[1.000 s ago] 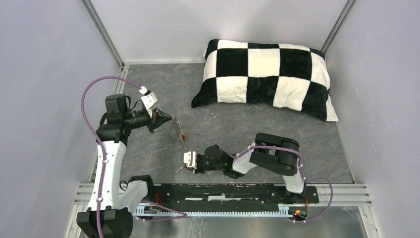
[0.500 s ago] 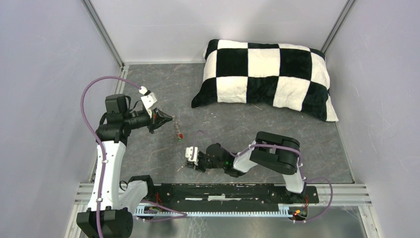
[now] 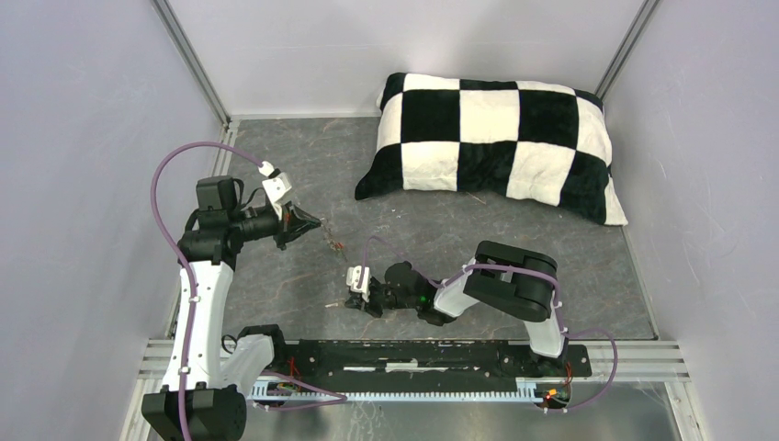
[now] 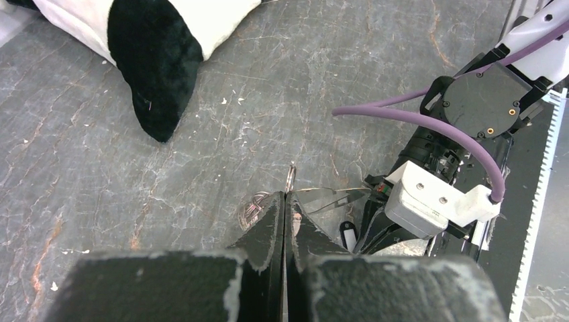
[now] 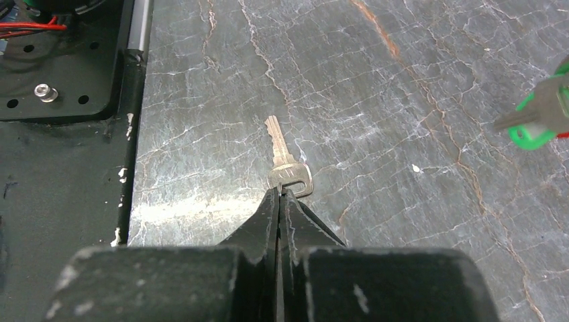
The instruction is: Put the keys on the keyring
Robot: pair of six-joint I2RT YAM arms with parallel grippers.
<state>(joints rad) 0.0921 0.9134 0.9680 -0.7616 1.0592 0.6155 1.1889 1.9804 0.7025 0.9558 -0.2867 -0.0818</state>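
Observation:
My left gripper (image 3: pixel 315 220) (image 4: pixel 285 196) is shut on the keyring (image 4: pixel 290 176), a thin metal ring that sticks out edge-on past its tips. Small keys (image 3: pixel 336 244) dangle from it above the table. A green-tagged key (image 5: pixel 541 119) with red behind it hangs at the right edge of the right wrist view. A bare silver key (image 5: pixel 284 159) lies flat on the table. My right gripper (image 5: pixel 278 192) (image 3: pixel 349 296) is low near the front edge, shut with its tips pinching the rim of that key's head. A black oblong tag (image 4: pixel 347 235) lies beneath the right gripper.
A black-and-white checked pillow (image 3: pixel 491 142) fills the back right of the table. The black mounting rail (image 3: pixel 413 354) runs along the near edge, close in front of the right gripper. Grey walls enclose the left, right and back.
My right gripper's jaws have closed and it has shifted slightly right and away from the front edge. The keys hanging under my left gripper have swung a little. The left arm has stayed put.

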